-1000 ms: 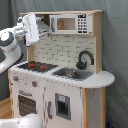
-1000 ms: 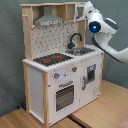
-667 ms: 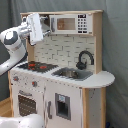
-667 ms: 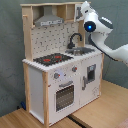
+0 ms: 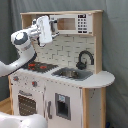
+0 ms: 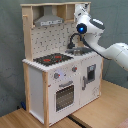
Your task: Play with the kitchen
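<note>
Since a second ago my gripper (image 5: pixel 44 30) moved level toward the kitchen (image 6: pixel 60 75) shelf; finger opening indeterminable; advance slowly.

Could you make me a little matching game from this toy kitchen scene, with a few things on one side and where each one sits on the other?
Things:
1. stovetop
2. faucet
3. oven door
4. gripper

Places:
A. on the front, below the knobs
B. raised near the top shelf
C. on the counter, with red burners
D. standing behind the sink

Pairs: 1-C, 2-D, 3-A, 4-B. All of them except the gripper belong to the kitchen.
</note>
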